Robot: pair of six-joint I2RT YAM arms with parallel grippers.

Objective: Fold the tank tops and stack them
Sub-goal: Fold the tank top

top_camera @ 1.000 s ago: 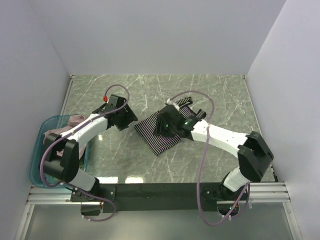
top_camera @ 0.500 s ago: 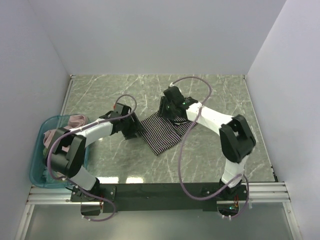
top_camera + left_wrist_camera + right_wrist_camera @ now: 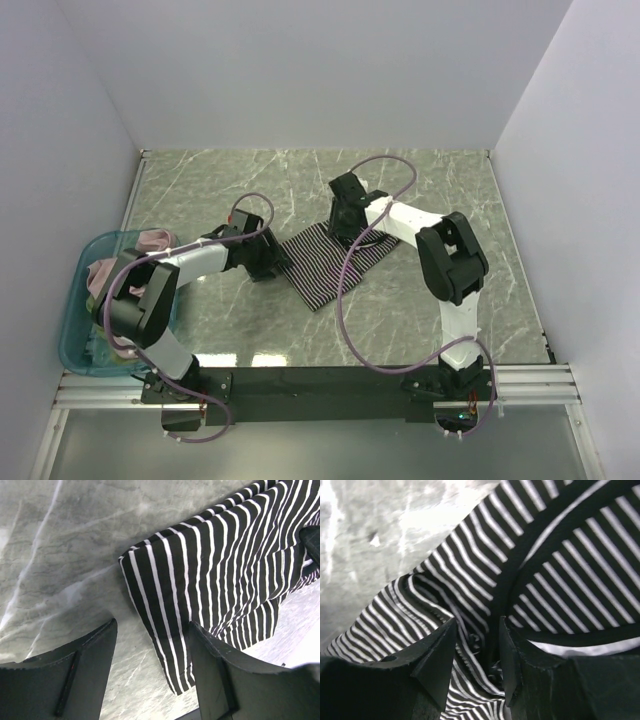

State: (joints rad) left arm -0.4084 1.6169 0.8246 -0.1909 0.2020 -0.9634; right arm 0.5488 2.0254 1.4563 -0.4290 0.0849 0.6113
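The striped tank top lies flat in a folded rectangle mid-table. My left gripper is low at its left corner and stands open. In the left wrist view the striped tank top's near edge runs between the left gripper's jaws without touching them. My right gripper presses on the far edge. In the right wrist view the right gripper's jaws stand apart around a ruck of striped tank top cloth beside the dark neck band.
A teal tub sits at the left table edge, behind my left arm, with pink cloth hanging over its far rim. White walls close the table on three sides. Purple cables loop above both arms.
My right gripper swung from over the top's middle to its far edge and its jaws narrowed. My left gripper slid right, up to the top's left corner.
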